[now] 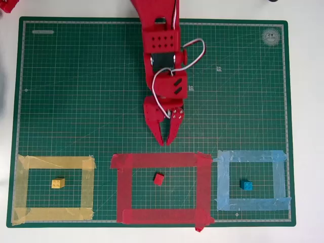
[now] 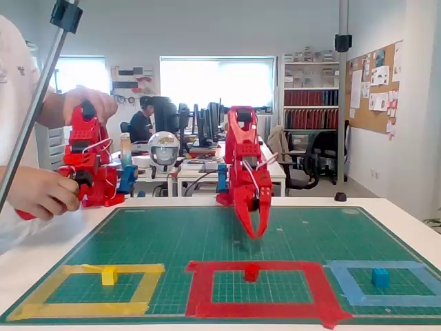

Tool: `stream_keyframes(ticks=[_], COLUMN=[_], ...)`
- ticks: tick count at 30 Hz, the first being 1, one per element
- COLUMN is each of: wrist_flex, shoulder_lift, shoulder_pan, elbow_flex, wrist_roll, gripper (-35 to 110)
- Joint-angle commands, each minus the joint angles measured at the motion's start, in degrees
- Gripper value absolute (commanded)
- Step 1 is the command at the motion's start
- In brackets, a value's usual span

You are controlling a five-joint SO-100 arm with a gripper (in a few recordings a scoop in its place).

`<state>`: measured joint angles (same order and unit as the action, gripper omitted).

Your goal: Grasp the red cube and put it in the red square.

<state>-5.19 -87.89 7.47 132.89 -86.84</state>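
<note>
The red cube (image 1: 159, 178) (image 2: 251, 272) lies on the mat inside the red square (image 1: 122, 187) (image 2: 200, 286), a frame of red tape at the mat's near edge. My red gripper (image 1: 165, 140) (image 2: 253, 234) hangs over the mat just behind the frame's far strip, pointing down, with its fingers nearly together and nothing between them. The cube sits apart from the gripper, a short way in front of it.
A yellow cube (image 1: 58, 183) (image 2: 109, 276) rests inside a yellow tape frame (image 1: 23, 187) on the left. A blue cube (image 1: 246, 185) (image 2: 380, 277) rests inside a light-blue tape frame (image 1: 278, 179) on the right. The green cutting mat (image 1: 76, 91) covers the table.
</note>
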Motion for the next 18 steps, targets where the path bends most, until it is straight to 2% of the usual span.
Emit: stream_keyframes(ticks=[1, 10, 18], wrist_flex=[8.61, 18.11, 45.62], shoulder_lift=[-25.84, -72.6, -86.48], shoulder_pan=[1.41, 0.35, -1.14], elbow_flex=[15.12, 47.9, 48.16], wrist_roll=[2.11, 2.64, 2.02], gripper=[1, 1, 1])
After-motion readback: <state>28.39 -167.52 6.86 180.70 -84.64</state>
